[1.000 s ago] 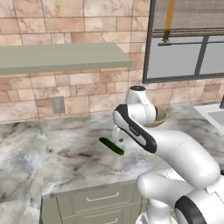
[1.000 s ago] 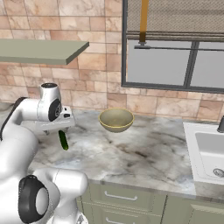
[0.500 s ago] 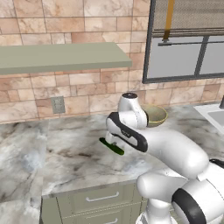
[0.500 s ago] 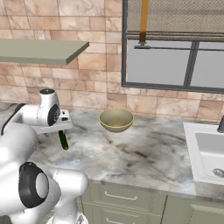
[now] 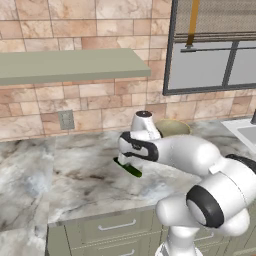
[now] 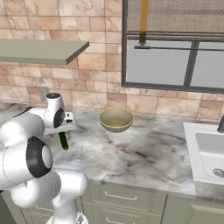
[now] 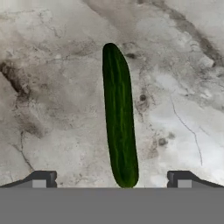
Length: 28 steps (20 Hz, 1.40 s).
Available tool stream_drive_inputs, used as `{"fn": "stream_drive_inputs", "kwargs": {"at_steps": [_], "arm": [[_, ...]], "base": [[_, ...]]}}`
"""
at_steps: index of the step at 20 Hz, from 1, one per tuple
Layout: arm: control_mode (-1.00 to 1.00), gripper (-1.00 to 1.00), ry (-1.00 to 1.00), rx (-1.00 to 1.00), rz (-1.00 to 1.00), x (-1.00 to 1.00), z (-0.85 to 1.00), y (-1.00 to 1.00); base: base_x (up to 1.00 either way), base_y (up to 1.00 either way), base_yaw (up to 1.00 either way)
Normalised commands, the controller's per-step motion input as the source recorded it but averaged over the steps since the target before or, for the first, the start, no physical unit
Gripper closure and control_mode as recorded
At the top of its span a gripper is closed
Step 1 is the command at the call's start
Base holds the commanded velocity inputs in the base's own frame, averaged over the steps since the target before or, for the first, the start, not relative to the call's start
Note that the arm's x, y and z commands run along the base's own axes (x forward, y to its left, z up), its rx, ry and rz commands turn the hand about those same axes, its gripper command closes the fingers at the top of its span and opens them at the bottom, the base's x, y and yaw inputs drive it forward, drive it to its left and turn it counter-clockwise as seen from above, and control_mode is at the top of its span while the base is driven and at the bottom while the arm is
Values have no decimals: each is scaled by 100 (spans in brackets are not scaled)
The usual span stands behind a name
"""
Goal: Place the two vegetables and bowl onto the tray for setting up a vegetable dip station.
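Note:
One vegetable, a dark green cucumber (image 7: 119,116), lies flat on the marble counter (image 5: 75,175). The cucumber (image 5: 129,169) pokes out from under the hand, and from the other side the cucumber (image 6: 64,141) shows just below it. My gripper (image 7: 111,178) hangs right above it, open, its two fingertips on either side of the cucumber's near end and not touching it. The gripper (image 5: 131,158) points down at the counter. The olive-beige bowl (image 6: 116,120) stands upright behind and to the right, by the wall; the arm partly covers the bowl (image 5: 172,128). The tray is out of view.
A sink (image 6: 211,153) is sunk into the counter at the far right. A green shelf (image 5: 70,65) hangs on the brick wall above the counter's left part, and a window (image 6: 175,57) is over the bowl and sink. Cabinet drawers run below the front edge.
The hand has come down and to the left a little, over the cucumber. The jaws have stayed open. Cucumber and bowl have not moved.

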Motion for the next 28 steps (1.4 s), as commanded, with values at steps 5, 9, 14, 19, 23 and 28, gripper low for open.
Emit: {"fn": "stream_drive_inputs", "kwargs": {"at_steps": [5, 9, 14, 19, 23, 28], "arm": [[-100, -100, 0, 0, 0, 33, -37, 8], [-100, -100, 0, 0, 0, 20, -35, 7], [-100, -100, 0, 0, 0, 22, -33, 4], [-100, -100, 0, 0, 1, 19, -28, 0], [-100, -100, 0, 0, 1, 3, -29, 0], [-100, 100, 1, 0, 1, 0, -9, 0]], "base": [[0, 0, 0], [0, 0, 0], [0, 0, 0], [0, 0, 0], [0, 0, 0], [0, 0, 0]]}}
